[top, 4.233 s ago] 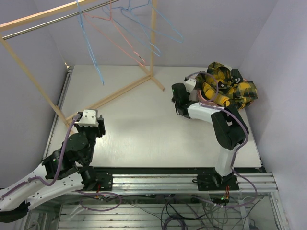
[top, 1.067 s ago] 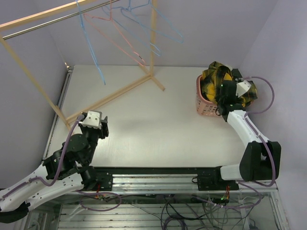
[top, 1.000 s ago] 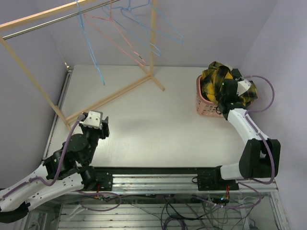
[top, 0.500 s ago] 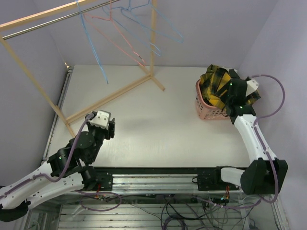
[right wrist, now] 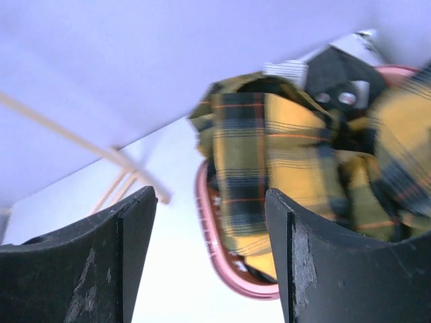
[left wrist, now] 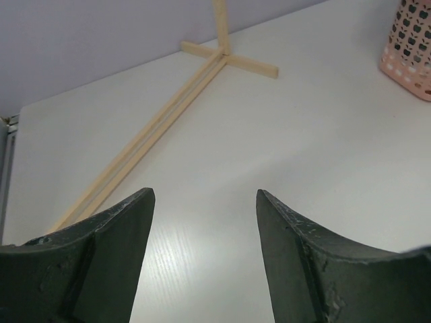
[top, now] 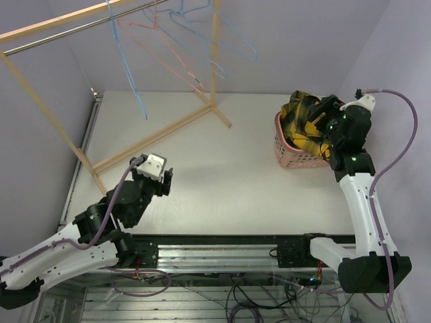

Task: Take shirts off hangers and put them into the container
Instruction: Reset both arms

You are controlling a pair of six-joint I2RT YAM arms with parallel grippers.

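Note:
The salmon-pink container (top: pixel 295 153) stands at the table's far right, heaped with shirts. The yellow-and-black plaid shirt (top: pixel 302 120) lies on top and spills over the rim. In the right wrist view the plaid shirt (right wrist: pixel 289 155) fills the pink container (right wrist: pixel 219 245), with a dark shirt (right wrist: pixel 333 77) behind it. My right gripper (top: pixel 323 120) (right wrist: pixel 209 195) hangs open just above and to the right of the pile, holding nothing. Bare wire hangers, light blue (top: pixel 131 74) and pink (top: pixel 161 57), hang from the rail. My left gripper (top: pixel 163 183) (left wrist: pixel 204 194) is open over bare tabletop.
The wooden rack's foot (top: pixel 168 131) crosses the back left of the table, and its upright pole (top: pixel 215 54) rises at the centre back. Its cross-shaped base (left wrist: pixel 225 57) shows ahead in the left wrist view, with the container's lattice wall (left wrist: pixel 411 40) at the top right.
My right gripper has opened and pulled up and back to the right of the container, leaving the plaid shirt in it. The left arm has moved to the right.

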